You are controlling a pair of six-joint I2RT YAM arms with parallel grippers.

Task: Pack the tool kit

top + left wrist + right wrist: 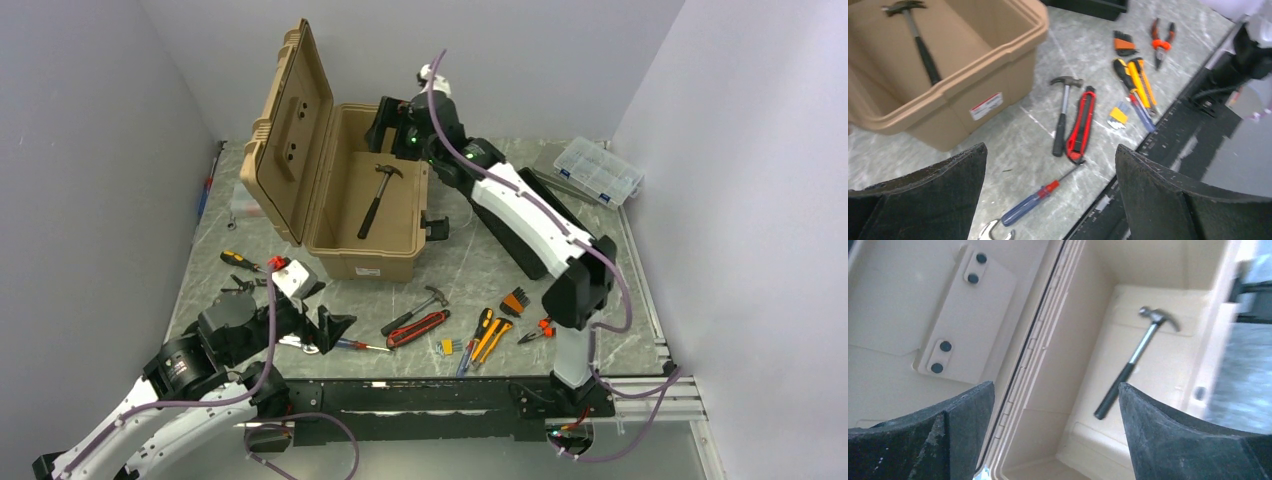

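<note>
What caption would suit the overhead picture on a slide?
Right gripper open above the tan toolbox, one hammer inside; other tools scattered on the table near the left gripper.

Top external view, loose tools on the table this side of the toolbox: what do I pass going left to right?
Orange-handled screwdriver, blue screwdriver, red knife, yellow knives, pliers.

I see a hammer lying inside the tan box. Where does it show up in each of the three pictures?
Top external: hammer, left of centre, just above the middle.
Left wrist: hammer, top left corner.
Right wrist: hammer, right of centre.
Shared landmark: the tan box around it.
</note>
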